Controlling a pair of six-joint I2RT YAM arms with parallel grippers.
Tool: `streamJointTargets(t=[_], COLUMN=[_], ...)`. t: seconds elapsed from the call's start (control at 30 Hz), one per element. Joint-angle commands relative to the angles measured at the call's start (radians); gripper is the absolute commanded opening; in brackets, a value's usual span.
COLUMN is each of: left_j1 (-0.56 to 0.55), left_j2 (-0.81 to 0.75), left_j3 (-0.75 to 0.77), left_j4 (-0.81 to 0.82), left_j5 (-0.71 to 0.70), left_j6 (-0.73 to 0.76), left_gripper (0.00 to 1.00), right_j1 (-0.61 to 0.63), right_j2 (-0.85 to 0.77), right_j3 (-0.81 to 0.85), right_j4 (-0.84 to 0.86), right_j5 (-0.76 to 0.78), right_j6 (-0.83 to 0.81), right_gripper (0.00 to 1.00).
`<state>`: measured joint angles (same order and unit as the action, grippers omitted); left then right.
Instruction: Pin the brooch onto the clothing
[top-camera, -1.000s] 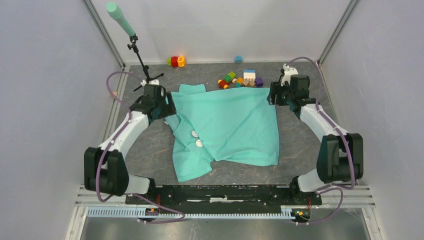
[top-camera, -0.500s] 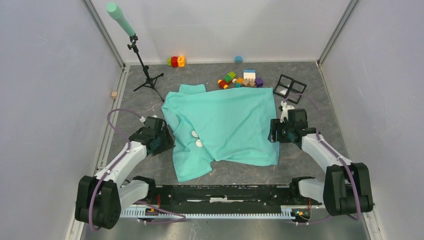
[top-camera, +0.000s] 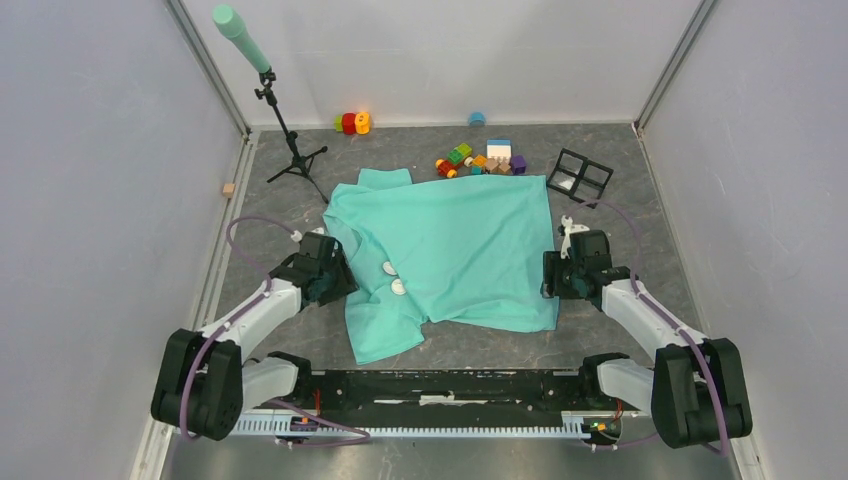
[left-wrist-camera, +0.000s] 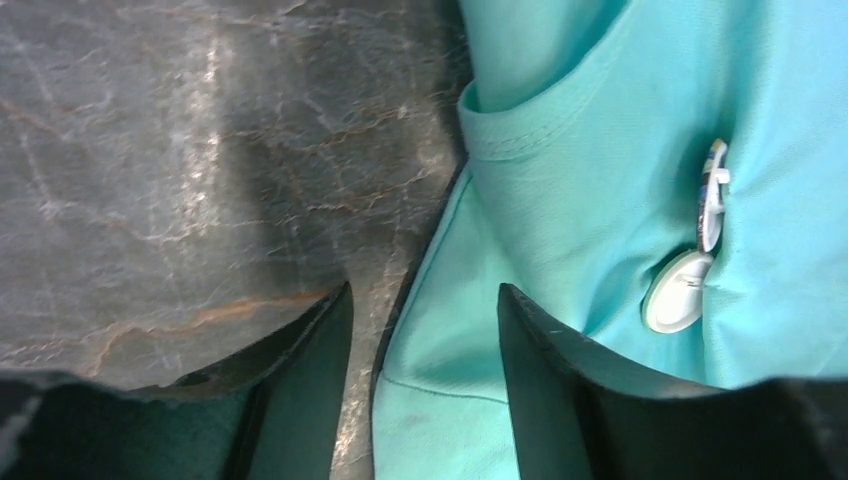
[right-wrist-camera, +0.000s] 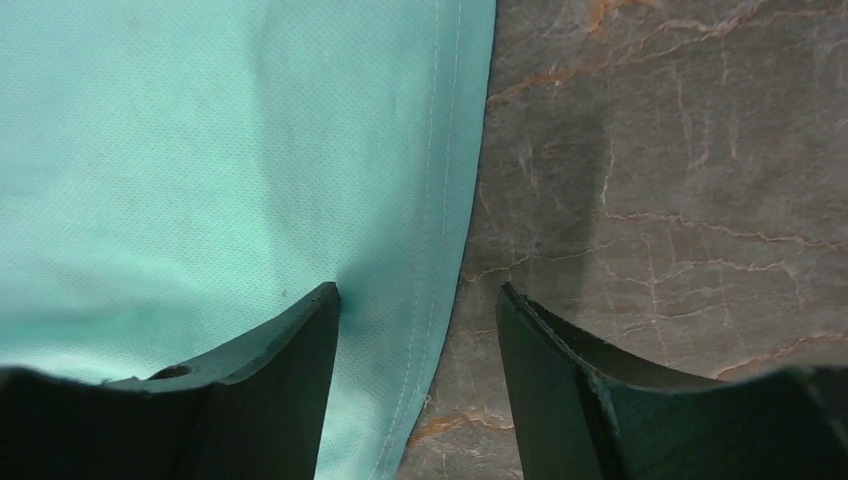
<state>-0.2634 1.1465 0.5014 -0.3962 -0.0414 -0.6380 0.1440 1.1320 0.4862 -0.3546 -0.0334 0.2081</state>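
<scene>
The mint-green T-shirt (top-camera: 450, 250) lies spread on the grey marbled table. Two small white round brooches (top-camera: 393, 277) rest on its left part near the sleeve; in the left wrist view one shows flat (left-wrist-camera: 676, 292) and one edge-on (left-wrist-camera: 713, 192). My left gripper (top-camera: 338, 280) is open and empty, low over the shirt's left edge (left-wrist-camera: 440, 330), its jaws straddling that edge. My right gripper (top-camera: 552, 281) is open and empty, low over the shirt's right hem (right-wrist-camera: 440, 230), one finger over fabric, the other over bare table.
A black tripod with a green-tipped pole (top-camera: 285, 145) stands at the back left. Several coloured blocks (top-camera: 480, 158) and a red-orange toy (top-camera: 351, 122) lie at the back. A black frame (top-camera: 580, 177) lies back right. A small wooden cube (top-camera: 228, 188) sits at the left wall.
Both arms have pulled back from the shirt's far corners toward the near side, now low at its left and right edges. The black frame at the back right has come into view.
</scene>
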Motion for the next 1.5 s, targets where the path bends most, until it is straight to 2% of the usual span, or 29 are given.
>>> streamJointTargets(t=[0.0,0.13,0.3,0.43,0.63,0.87,1.17,1.47], left_j1=[-0.042,-0.050,-0.049,-0.048,-0.047,-0.045,-0.045,-0.046], left_j2=[0.056,0.113,0.085,-0.016,-0.216,-0.409,-0.638,-0.776], left_j3=[-0.006,-0.019,-0.073,-0.116,-0.156,-0.190,-0.172,-0.176], left_j4=[0.074,0.117,0.136,0.103,-0.033,-0.140,-0.373,-0.466], left_j5=[0.030,0.072,0.048,0.015,-0.059,-0.076,-0.103,-0.016], left_j6=[-0.049,-0.071,-0.115,-0.160,-0.248,-0.382,-0.485,-0.567], left_gripper=[0.57,0.43,0.18,0.03,0.02,0.02,0.02,0.02], right_j1=[0.008,0.008,0.007,0.008,0.006,-0.005,-0.013,-0.015], right_j2=[-0.022,-0.026,-0.034,-0.032,-0.022,-0.012,-0.001,-0.013], right_j3=[-0.021,-0.045,-0.080,-0.086,-0.073,-0.060,-0.052,-0.058], right_j4=[0.004,0.031,0.066,0.081,0.090,0.093,0.095,0.099], right_j5=[0.017,0.000,0.080,0.138,0.197,0.256,0.302,0.306], right_j6=[0.014,0.024,0.047,0.062,0.078,0.101,0.098,0.096], right_gripper=[0.63,0.57,0.28,0.11,0.00,0.00,0.00,0.02])
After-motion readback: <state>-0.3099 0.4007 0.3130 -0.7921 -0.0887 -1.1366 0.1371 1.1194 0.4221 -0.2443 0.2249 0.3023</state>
